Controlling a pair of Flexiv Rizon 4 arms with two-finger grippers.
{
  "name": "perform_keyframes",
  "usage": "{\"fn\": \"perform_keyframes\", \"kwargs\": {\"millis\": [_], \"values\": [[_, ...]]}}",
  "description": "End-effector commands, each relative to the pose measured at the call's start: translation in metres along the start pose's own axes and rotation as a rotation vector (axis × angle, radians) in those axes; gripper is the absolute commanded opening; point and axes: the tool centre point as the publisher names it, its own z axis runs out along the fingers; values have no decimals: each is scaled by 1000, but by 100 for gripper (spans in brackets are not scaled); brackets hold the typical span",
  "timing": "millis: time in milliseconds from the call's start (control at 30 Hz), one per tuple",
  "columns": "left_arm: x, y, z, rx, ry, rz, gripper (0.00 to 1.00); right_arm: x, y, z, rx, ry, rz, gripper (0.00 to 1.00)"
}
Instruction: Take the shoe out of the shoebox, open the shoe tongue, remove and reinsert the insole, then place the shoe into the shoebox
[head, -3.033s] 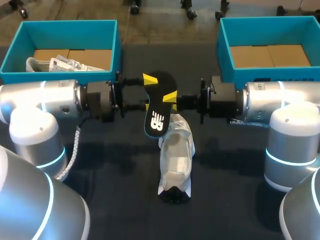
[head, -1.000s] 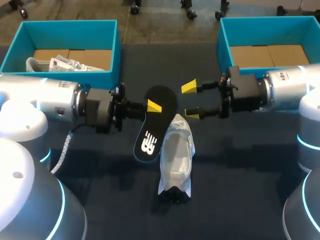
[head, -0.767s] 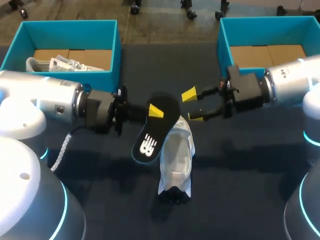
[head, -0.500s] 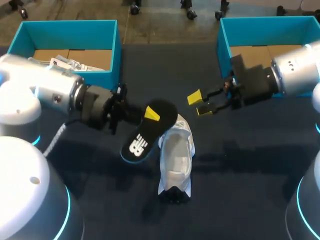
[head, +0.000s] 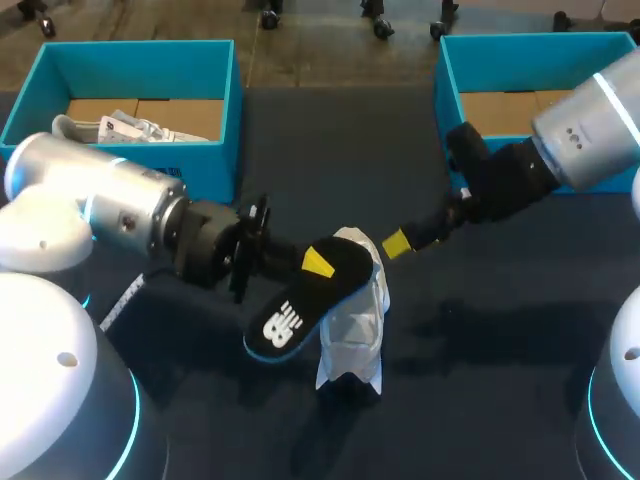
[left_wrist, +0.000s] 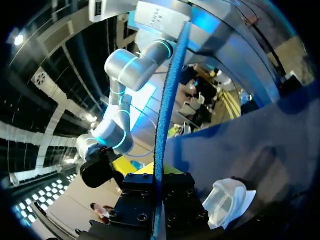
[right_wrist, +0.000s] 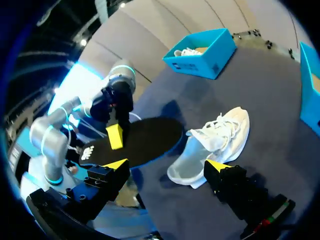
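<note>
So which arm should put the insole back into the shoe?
Left. The left claw is shut on the flat black insole, held over the white mesh shoe; the right claw is open, empty, off to the side.

The white shoe (head: 352, 335) lay on the dark table (head: 480, 350), in the middle and nearer the robot than the two teal boxes, outside both the left shoebox (head: 130, 55) and the right shoebox (head: 530, 45). The insole (head: 300, 300), black with a blue edge and a white print at one end, was out of the shoe. It was clamped near its middle by the left gripper (head: 316, 264) and slanted across the shoe's left side, printed end toward the robot
</note>
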Motion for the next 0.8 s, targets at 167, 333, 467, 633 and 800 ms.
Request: {"fn": "perform_keyframes", "kwargs": {"millis": [167,333,467,633,800], "values": [[5,-20,-2,-63,-22,0,0,6,3,-5,72,-113,-69,100],[15,-38,12,-19,-17,-26,0,14,3,11,197,-291,-316,100],[22,-48,16,54,-36,-104,0,6,-16,32,154,-338,-446,100],[24,-49,18,91,-32,-166,0,-4,-32,48,148,-319,-487,100],[24,-49,18,91,-32,-166,0,-4,-32,48,148,-319,-487,100]]}}
